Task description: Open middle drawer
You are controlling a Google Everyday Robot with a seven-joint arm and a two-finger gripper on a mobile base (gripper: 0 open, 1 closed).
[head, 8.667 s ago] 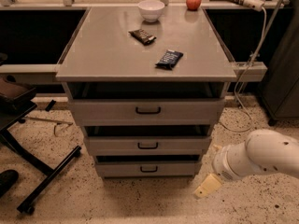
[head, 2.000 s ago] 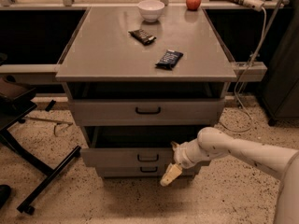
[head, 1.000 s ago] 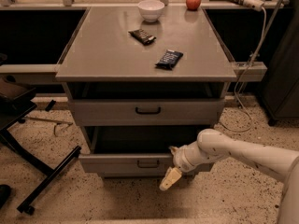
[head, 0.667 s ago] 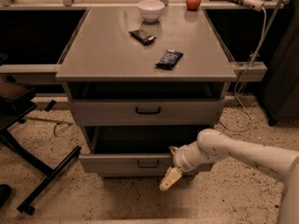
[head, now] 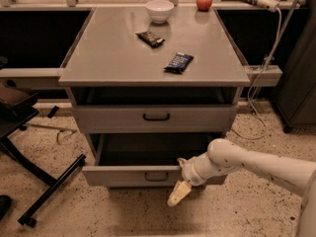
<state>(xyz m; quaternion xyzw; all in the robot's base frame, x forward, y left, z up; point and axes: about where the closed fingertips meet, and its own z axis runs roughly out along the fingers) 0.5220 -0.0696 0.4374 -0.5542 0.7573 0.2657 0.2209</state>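
The middle drawer (head: 123, 176) is a grey flat-fronted drawer with a small black loop handle (head: 156, 176). It stands pulled out toward me, and its deep dark interior (head: 148, 149) shows. My gripper (head: 180, 179) is at the right part of the drawer's front, just right of the handle, on the end of the white arm (head: 247, 162) that reaches in from the right. The top drawer (head: 156, 116) above is shut. The bottom drawer is hidden under the pulled-out one.
On the cabinet top (head: 98, 58) lie two dark snack packets (head: 150, 38) (head: 178, 62), a white bowl (head: 160, 10) and a red apple (head: 204, 1). A black chair base (head: 44, 186) stands at the left. A white cable (head: 264, 78) hangs at the right.
The arm came in from the right to the middle drawer, and the drawer slid out toward me. Over the last second the arm and the drawer move slightly further toward me.
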